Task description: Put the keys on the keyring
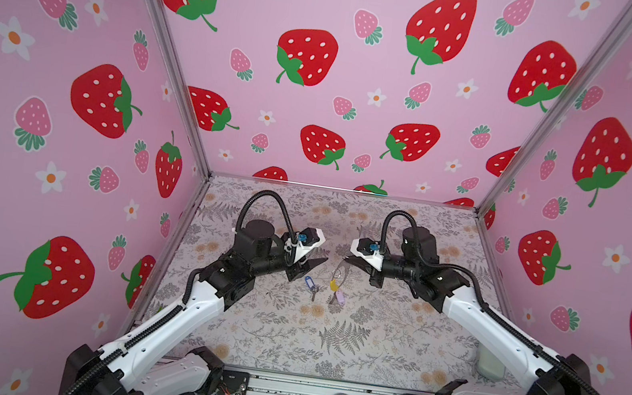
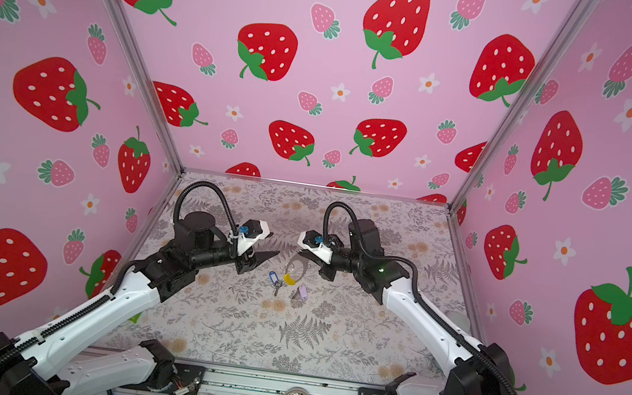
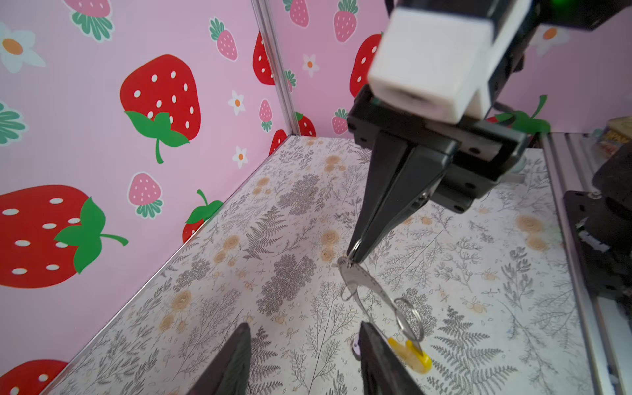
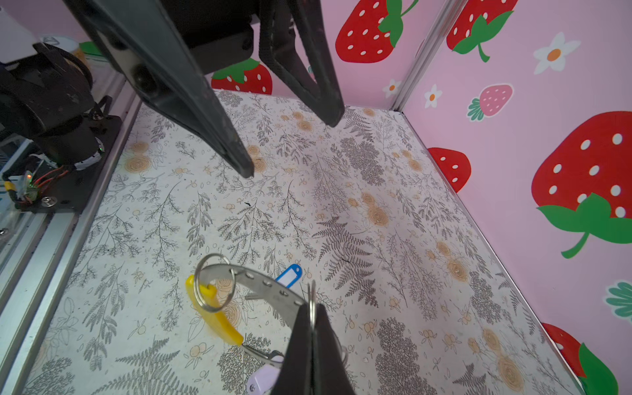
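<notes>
The right gripper is clenched on one end of the keyring and holds it tilted over the floral table, with the yellow section lowest. In a top view the blue-tagged key lies on the table at 8 o'clock from the keyring and the lilac-tagged key at 6 o'clock. The left gripper, at 9 o'clock, has its jaws apart and empty.

No writing can be read anywhere.
The white label slip in the blue plastic key tag, on the counter just beside the grey metal keyring, looks plain. The pale lilac plastic key tag, also beside the keyring, is mostly hidden. Print on a yellowish package far from the keyring is too blurred to read.
</notes>
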### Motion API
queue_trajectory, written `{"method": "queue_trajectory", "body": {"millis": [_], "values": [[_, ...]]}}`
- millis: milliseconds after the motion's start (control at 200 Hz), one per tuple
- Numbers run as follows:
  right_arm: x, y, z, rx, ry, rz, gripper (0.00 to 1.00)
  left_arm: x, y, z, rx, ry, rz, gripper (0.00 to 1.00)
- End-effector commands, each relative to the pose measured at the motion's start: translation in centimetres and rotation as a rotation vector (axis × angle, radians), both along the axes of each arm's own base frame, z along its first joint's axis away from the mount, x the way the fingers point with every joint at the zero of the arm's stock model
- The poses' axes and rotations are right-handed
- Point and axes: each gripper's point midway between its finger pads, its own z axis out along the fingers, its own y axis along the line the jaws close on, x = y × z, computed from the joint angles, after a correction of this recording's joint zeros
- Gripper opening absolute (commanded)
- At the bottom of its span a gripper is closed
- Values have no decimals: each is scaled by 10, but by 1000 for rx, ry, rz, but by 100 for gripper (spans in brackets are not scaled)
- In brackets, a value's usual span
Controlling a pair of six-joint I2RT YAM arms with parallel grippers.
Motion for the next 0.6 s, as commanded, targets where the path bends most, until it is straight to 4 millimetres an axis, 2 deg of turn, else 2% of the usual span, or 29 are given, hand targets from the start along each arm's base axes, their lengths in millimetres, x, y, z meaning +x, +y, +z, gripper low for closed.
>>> {"method": "queue_trajectory", "body": {"millis": [0,390,595], "values": [[-13,6,20,77,-33,73,4,-11,-13,25,-27,-71,-111,50],[-20,6,30,108,-74,114,4,-18,-31,21,43,-92,-216,42],[-25,5,36,125,-117,130,4,-17,-32,13,78,-93,-221,40]]}}
